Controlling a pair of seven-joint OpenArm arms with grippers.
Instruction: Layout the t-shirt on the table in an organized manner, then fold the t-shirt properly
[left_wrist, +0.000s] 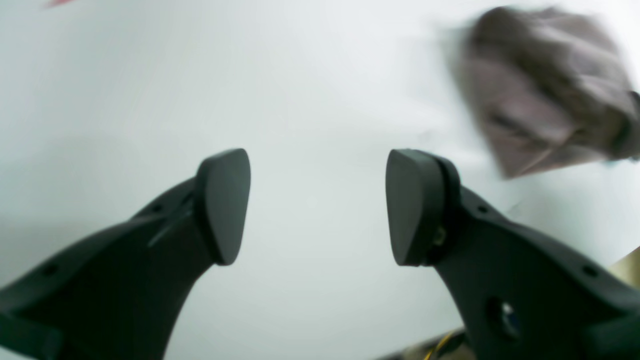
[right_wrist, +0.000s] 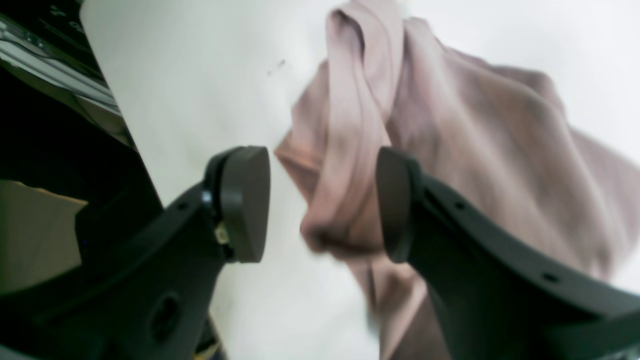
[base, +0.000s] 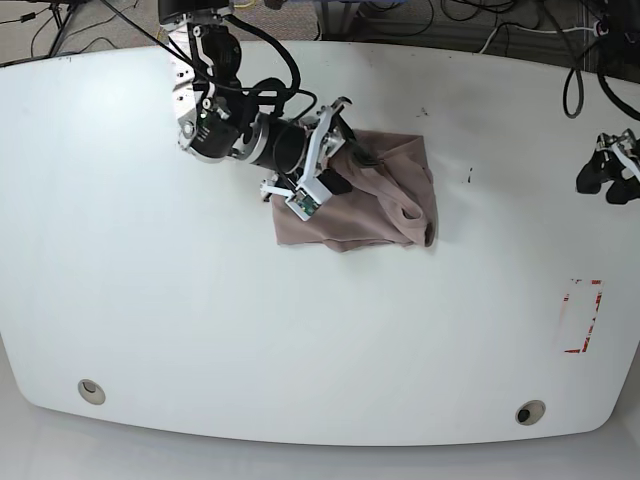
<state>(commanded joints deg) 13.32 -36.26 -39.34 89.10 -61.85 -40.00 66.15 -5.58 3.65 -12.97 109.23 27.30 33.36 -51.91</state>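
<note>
The mauve t-shirt (base: 385, 205) lies crumpled in a heap on the white table (base: 200, 330), right of centre at the back. My right gripper (base: 350, 165) is at the heap's left side. In the right wrist view it (right_wrist: 322, 200) is open, its jaws on either side of a raised fold of the t-shirt (right_wrist: 475, 150); I cannot tell if the pads touch the cloth. My left gripper (base: 612, 165) is at the table's far right edge, away from the t-shirt. In the left wrist view it (left_wrist: 317, 205) is open and empty above bare table, with the t-shirt (left_wrist: 540, 90) blurred at the upper right.
A red tape rectangle (base: 583, 315) is on the table's right side. Two metal grommet holes (base: 91, 390) (base: 530, 412) sit near the front edge. Dark cables (base: 500, 30) run along the back edge. The table edge shows at the left in the right wrist view (right_wrist: 107, 100).
</note>
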